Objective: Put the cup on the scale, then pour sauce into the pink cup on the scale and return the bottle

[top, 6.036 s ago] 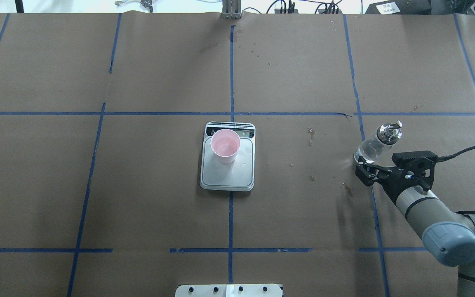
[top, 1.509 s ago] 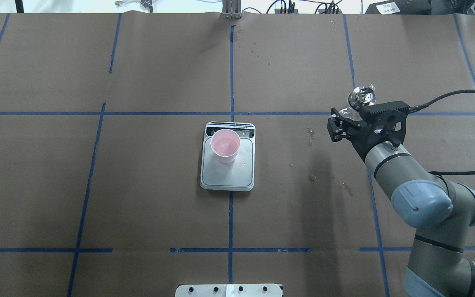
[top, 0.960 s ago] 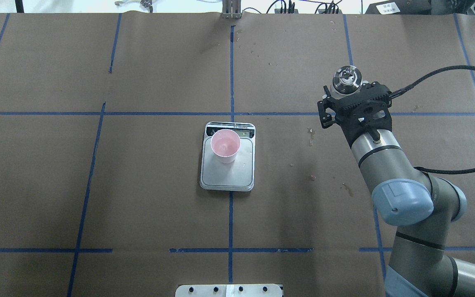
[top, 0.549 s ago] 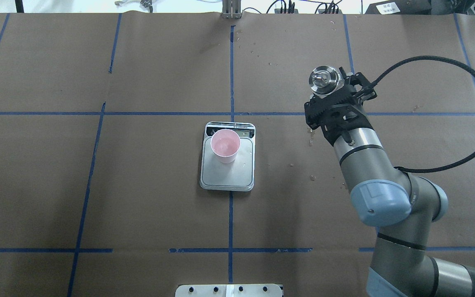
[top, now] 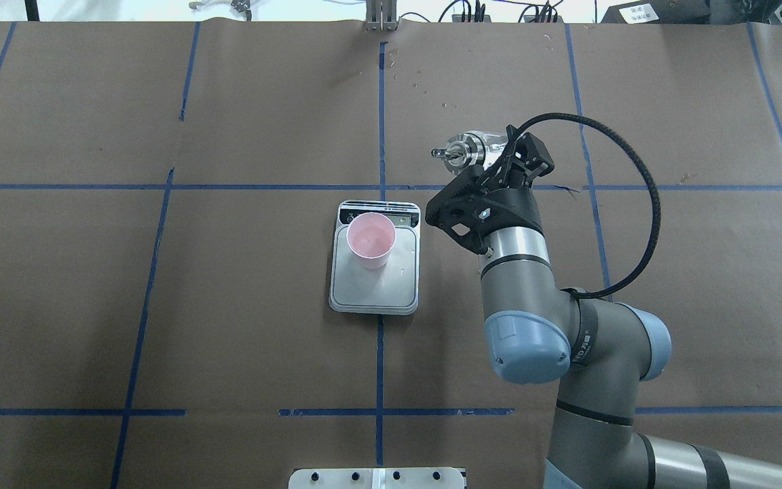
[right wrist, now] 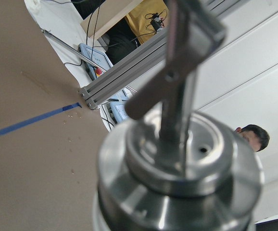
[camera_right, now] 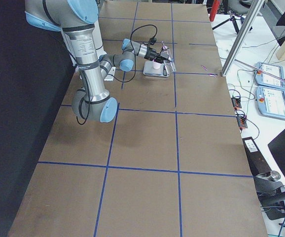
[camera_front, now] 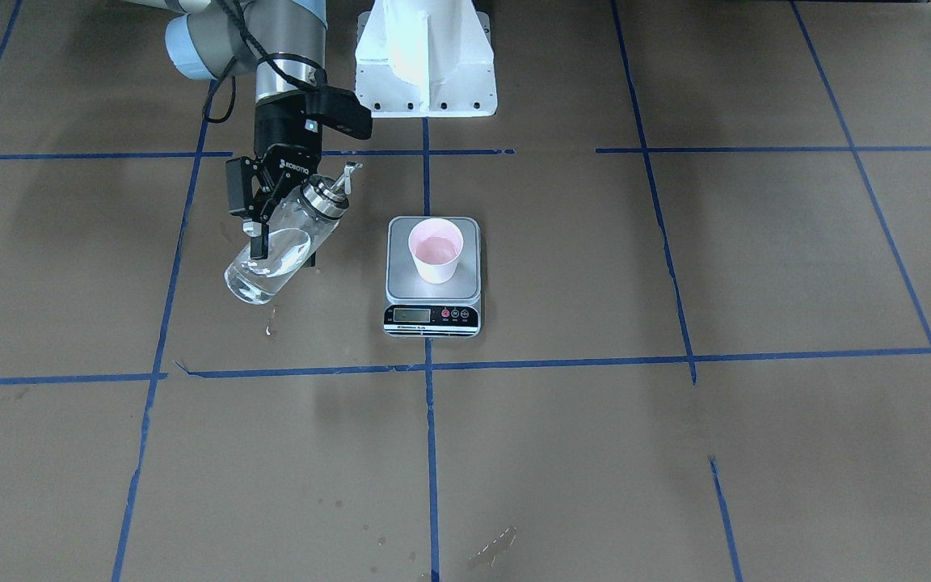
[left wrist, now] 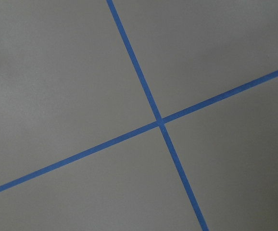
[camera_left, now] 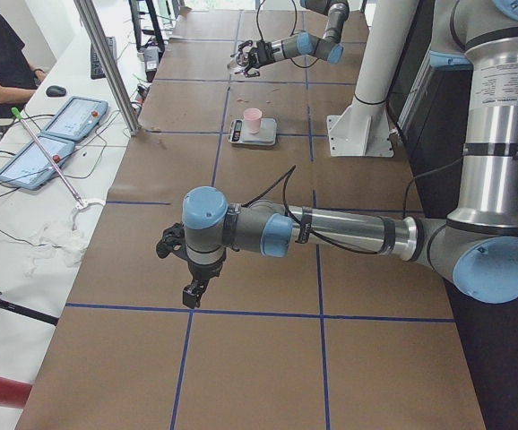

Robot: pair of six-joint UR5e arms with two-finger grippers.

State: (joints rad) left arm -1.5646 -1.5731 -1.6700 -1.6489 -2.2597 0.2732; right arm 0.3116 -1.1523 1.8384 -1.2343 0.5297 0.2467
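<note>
While the cup (top: 370,239) is sitting upright on the scale (top: 374,293), toward its display end, the first step is looking done. The right gripper (camera_front: 265,236) is carrying the bottle (camera_front: 249,284) in the air, its fingers (camera_front: 256,242) clamped on the glass body. In the overhead view it is hanging at about two o'clock from the cup, tilted, with the spout pointing toward nine o'clock and not yet over the rim. Clear sauce (camera_front: 281,255) is pooling inside the glass. Whether any is in the cup already, I cannot tell. By my judgement, pouring and returning the bottle are both remaining. The left gripper (camera_left: 192,288) is hanging over the table (top: 228,305), well apart from all this, and I cannot tell whether its fingers are apart or together.
</note>
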